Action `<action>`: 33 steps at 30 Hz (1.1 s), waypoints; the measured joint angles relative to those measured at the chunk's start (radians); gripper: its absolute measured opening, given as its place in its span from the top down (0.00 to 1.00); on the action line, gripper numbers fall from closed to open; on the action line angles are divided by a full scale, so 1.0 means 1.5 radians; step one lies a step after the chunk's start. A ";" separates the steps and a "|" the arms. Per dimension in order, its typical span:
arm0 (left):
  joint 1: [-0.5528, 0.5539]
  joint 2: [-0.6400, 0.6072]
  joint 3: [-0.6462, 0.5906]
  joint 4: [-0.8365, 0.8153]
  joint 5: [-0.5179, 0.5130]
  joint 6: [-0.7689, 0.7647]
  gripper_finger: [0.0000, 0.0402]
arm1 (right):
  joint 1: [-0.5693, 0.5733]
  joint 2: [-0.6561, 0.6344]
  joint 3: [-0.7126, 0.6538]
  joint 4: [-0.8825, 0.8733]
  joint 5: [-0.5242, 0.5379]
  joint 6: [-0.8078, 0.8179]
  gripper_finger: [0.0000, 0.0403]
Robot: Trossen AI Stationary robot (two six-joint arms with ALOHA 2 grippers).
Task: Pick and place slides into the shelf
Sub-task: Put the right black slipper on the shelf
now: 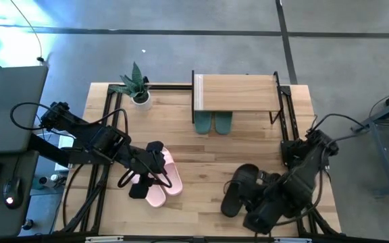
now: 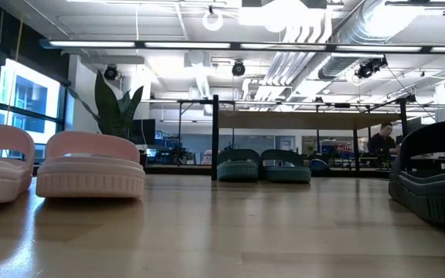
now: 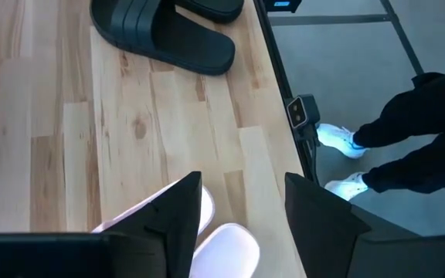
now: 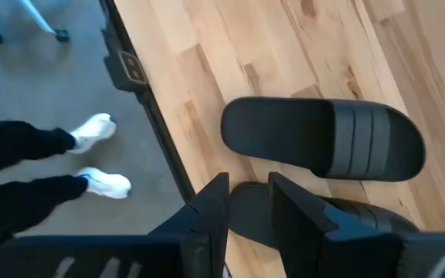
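Wide wooden table (image 1: 201, 148), both arms reaching in from the left and right sides. At the far middle edge, the shelf (image 1: 235, 92): top board bare, a teal pair (image 1: 213, 123) already tucked beneath and poking out at the front.

Near right, black slides (image 1: 238, 192) lying flat side by side, well apart from the shelf. Near left, pink slides (image 1: 171, 177), also flat, also well short of the shelf. None of the four placed yet.

Left gripper (image 3: 242, 220) poised right over the pink pair, jaws part open, a pink toe showing between them, nothing held. Right gripper (image 4: 246, 205) well up over the heel end of one black slide; gap narrow, nothing held.

Judged step: taking the first slides.

To do it well:
- Bring the right claw straight down so one pad goes under the strap arch and the other outside it; close only once the strap sits deep between them, not at the tips.
- Take a single slide, keeping clear of its touching neighbour.
- Lift level before travelling, high enough to pass the board's front edge if aiming for the top.
- Approach the shelf from the front, avoiding the thin frame posts and the small plant (image 1: 138, 84) at the far left.
- Move one arm at a time near the shelf.
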 joint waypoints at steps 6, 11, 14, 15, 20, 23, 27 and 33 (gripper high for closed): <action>0.000 0.000 0.000 0.001 -0.002 0.000 0.57 | 0.014 0.065 -0.020 0.003 -0.003 0.009 0.79; 0.000 0.000 0.000 0.001 -0.002 0.000 0.57 | 0.020 0.077 -0.153 0.000 -0.076 0.096 0.80; 0.000 0.000 0.000 0.001 -0.002 0.000 0.57 | 0.035 0.074 -0.236 -0.001 -0.134 0.144 0.80; 0.000 0.000 0.000 0.002 -0.002 0.000 0.57 | 0.043 0.072 -0.256 -0.001 -0.144 0.157 0.80; 0.000 0.000 0.000 0.002 -0.002 0.000 0.57 | 0.088 0.057 -0.320 -0.002 -0.174 0.251 0.80; 0.000 0.000 0.000 0.002 -0.002 0.000 0.57 | 0.108 0.055 -0.333 0.000 -0.174 0.287 0.80; 0.000 0.000 0.000 0.003 -0.002 0.000 0.57 | 0.116 0.055 -0.337 0.009 -0.145 0.362 0.80; 0.000 0.000 0.000 0.004 -0.002 0.000 0.57 | 0.116 0.055 -0.337 0.010 -0.142 0.425 0.80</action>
